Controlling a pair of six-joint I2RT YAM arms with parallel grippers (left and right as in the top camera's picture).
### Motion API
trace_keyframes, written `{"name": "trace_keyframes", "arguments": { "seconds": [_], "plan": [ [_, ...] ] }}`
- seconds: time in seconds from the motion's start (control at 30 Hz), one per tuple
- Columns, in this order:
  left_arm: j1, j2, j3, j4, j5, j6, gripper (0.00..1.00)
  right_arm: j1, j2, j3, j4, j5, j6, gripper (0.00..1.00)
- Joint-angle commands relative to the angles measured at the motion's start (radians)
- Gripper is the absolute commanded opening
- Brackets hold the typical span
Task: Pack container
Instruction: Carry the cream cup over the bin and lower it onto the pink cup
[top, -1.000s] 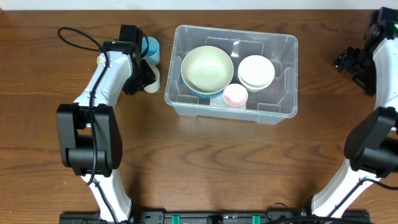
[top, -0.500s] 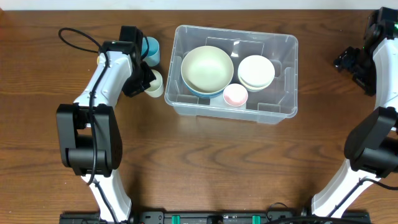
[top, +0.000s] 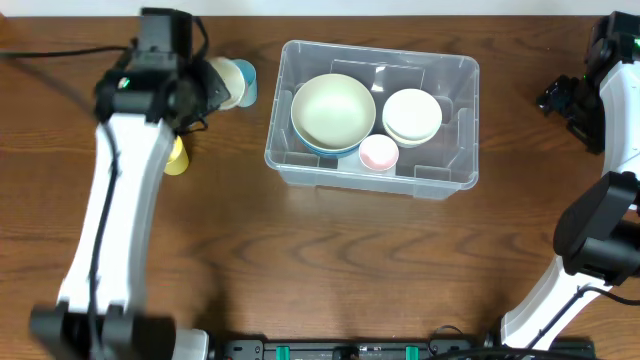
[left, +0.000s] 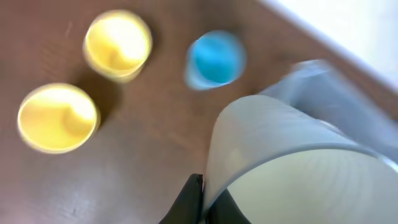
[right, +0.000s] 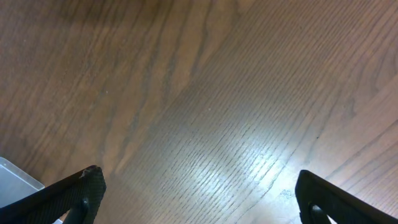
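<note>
The container (top: 455, 72) is a clear bin at the table's middle, and its corner shows blurred in the left wrist view (left: 329, 87). Inside lie a large pale green bowl (top: 333, 110), a white bowl (top: 411, 115) and a small pink bowl (top: 378, 152). My left gripper (top: 205, 95) hangs raised left of the bin, shut on the rim of a pale cream cup (top: 222, 78). In its wrist view the fingers (left: 193, 202) pinch the wall of that cup (left: 267, 143). My right gripper (top: 556, 97) stands open over bare wood (right: 199, 196), far right.
A blue cup (top: 247, 85) stands just left of the bin, also in the left wrist view (left: 216, 57). Two yellow cups (left: 118, 43) (left: 58, 118) sit further left; overhead shows one yellow cup (top: 176, 155). The bin's corner edges the right wrist view (right: 12, 171).
My left gripper closed on the pale cup beside the bin and has lifted it up off the table, uncovering a yellow cup. The right arm has not moved.
</note>
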Motion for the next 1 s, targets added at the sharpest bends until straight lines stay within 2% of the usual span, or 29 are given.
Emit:
{"name": "trace_keyframes", "arguments": {
  "seconds": [0.0, 0.17, 0.37, 0.97],
  "plan": [
    [-0.108, -0.044, 0.013, 0.031, 0.023, 0.093, 0.06, -0.005, -0.005, -0.004, 0.0, 0.014, 0.01, 0.99],
    [-0.322, -0.031, 0.013, 0.12, 0.021, 0.177, 0.06, -0.005, -0.005, -0.004, 0.0, 0.014, 0.01, 0.99],
    [-0.501, 0.06, 0.013, 0.159, -0.095, 0.181, 0.06, -0.005, -0.005, -0.004, 0.0, 0.014, 0.01, 0.99],
    [-0.577, 0.257, 0.012, 0.099, -0.06, 0.19, 0.06, -0.005, -0.005, -0.004, 0.0, 0.014, 0.01, 0.99]
  ]
}}
